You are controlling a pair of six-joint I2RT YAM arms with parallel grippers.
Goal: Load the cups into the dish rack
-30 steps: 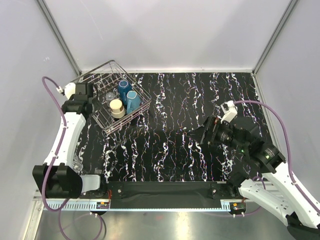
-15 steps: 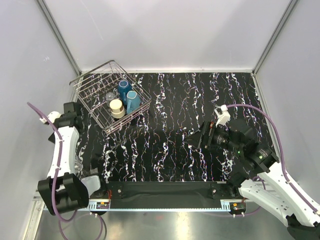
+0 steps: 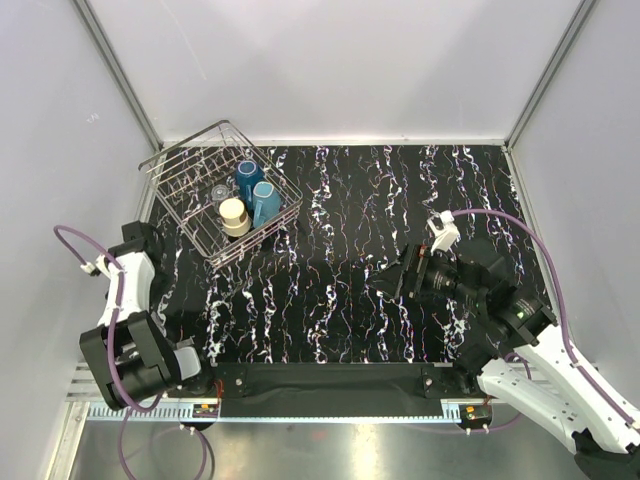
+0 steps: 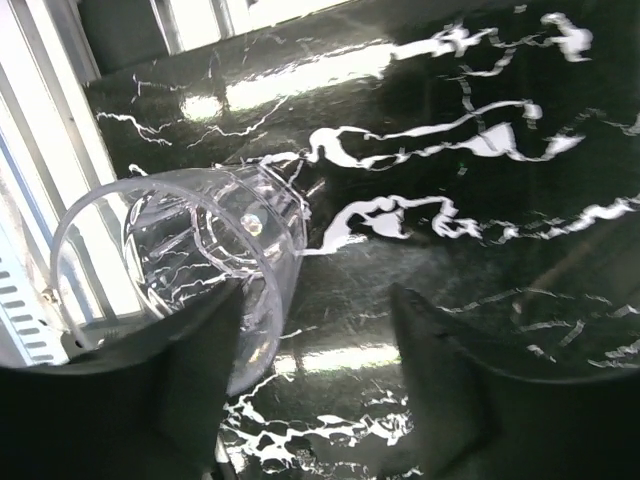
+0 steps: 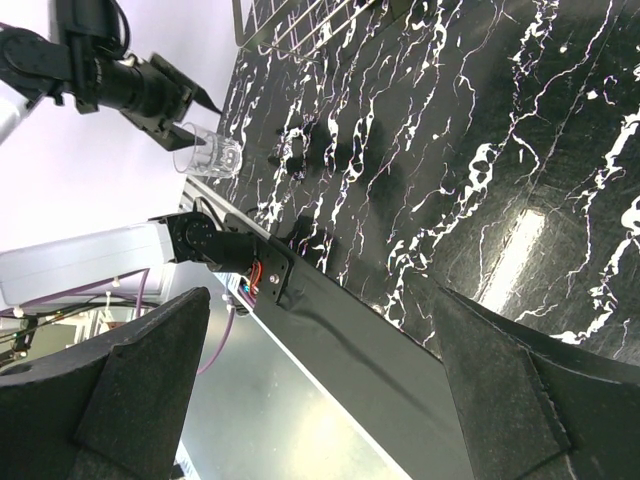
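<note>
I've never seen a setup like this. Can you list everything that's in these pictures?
table: one, black with white veins, under everything
dish rack: one, silver wire, far left corner of the table
dark blue cup: one, in the rack
light blue cup: one, in the rack, beside the dark blue one
beige cup: one, in the rack, near side
greyish round thing: one, in the rack, too unclear to name
clear cup: one, see-through, on the table's near left edge
walls: pale grey, left, back, right
cables: two, purple, one per arm
arms: two, white and black, near edge
left gripper: black, open, by the clear cup
right gripper: black, open, holding nothing
</note>
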